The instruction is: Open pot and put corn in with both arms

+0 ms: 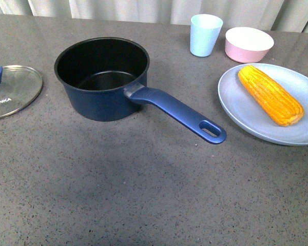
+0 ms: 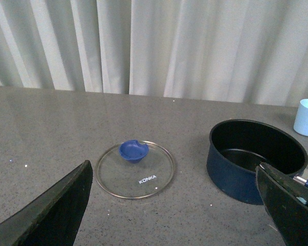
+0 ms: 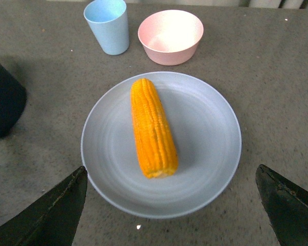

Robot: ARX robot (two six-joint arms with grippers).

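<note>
Fingers (image 2: 51,215) of your left end effector (image 2: 174,171) stand spread wide, gripping nothing. The glass lid (image 2: 136,169) lies flat on the bench (image 2: 51,128) just beyond the gap between them, blue knob (image 2: 133,151) up, touching neither finger. The pot (image 2: 246,169) sits beside the lid, apart from it, uncovered and empty, partly behind one finger.

Your right end effector (image 3: 172,174) is likewise wide open and holds nothing. The corn (image 3: 153,128) lies beyond its gap, roughly centred between the fingers and untouched by either, resting on a grey-blue plate (image 3: 210,154).

In the front view the pot's handle (image 1: 179,110) points toward the near right, its end near the plate's rim but apart from it. Farther back stand a pale blue cup (image 1: 205,35) and a pink bowl (image 1: 249,44), side by side, with a curtain (image 2: 195,46) behind the bench.
</note>
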